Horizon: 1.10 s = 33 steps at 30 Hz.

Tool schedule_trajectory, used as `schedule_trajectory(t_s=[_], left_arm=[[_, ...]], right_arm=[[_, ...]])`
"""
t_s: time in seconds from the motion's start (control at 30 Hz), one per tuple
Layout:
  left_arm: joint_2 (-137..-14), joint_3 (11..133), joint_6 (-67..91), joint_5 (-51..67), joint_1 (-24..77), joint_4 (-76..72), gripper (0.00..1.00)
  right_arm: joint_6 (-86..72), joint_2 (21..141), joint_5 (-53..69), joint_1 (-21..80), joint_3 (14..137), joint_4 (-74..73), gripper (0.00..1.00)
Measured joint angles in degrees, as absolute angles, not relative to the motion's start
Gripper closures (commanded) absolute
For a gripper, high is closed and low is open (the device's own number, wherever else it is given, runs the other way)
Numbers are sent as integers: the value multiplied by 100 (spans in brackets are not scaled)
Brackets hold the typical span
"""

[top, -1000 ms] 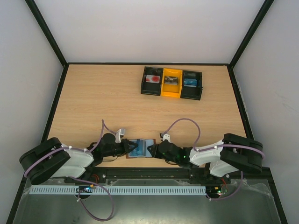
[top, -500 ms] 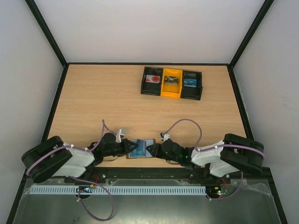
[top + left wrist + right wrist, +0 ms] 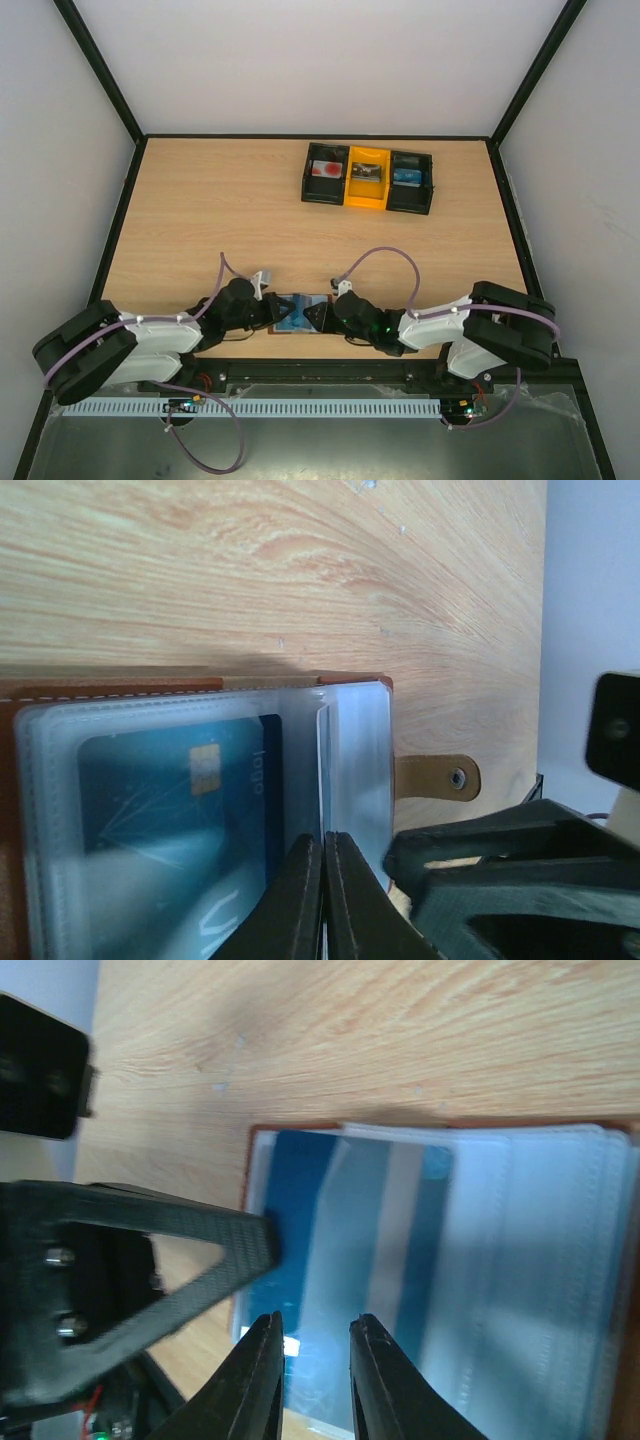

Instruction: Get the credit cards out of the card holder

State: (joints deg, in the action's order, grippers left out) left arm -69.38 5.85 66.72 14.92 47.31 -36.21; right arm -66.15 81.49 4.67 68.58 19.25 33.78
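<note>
Tabletop (image 3: 220, 220): wood-grain, carries all items.

Tray (image 3: 306, 180): black/yellow, 3 compartments, far side, well apart from both arms. Each compartment holds 1 card: red-white card (image 3: 326, 170) on the left, grey card (image 3: 366, 172) in the middle, bluish card (image 3: 406, 176) on the right.

Card holder (image 3: 296, 315): brown leather, lies open on the tabletop at the near edge, between both grippers, clear sleeves facing up.

L gripper (image 3: 322, 840): clenched, tips pressed together, resting at the sleeve edge. No card seen between tips.

R gripper (image 3: 312, 1322): tips stand slightly apart above the sleeve stack. Nothing visibly clamped.

Blue card (image 3: 180, 810): seated in the top sleeve, chip visible, not withdrawn.

Snap tab (image 3: 437, 777): undone, lies flat just beside the holder.

Status (est.): 3 cards apparently out and binned. At least 1 card left in the holder; other sleeves cannot be checked from these views. Step in hand, prob.: L gripper pins the sleeve, R gripper lines up to draw the blue card.
</note>
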Motion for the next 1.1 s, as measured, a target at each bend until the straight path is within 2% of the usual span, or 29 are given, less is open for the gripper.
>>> schedule_trajectory(t_s=[0.3,0.73,0.93,1.1], left_arm=[[-6451,764,6449,1203,4731,-2668,97],[-5205,808,6274,875,4447,-1096,97],[-4547,1017,6171,504,4394,-320,97],[-4097,1177,6025,386,4390,71,97]], right_arm=[[-6565,8637,266,6820,2010,3146,84],[-6663,8635,67,6820,1959,3201,85],[-6499,8392,-32,6820,2018,2753,83],[-6121,7749,-154,6807,2088,2018,79]])
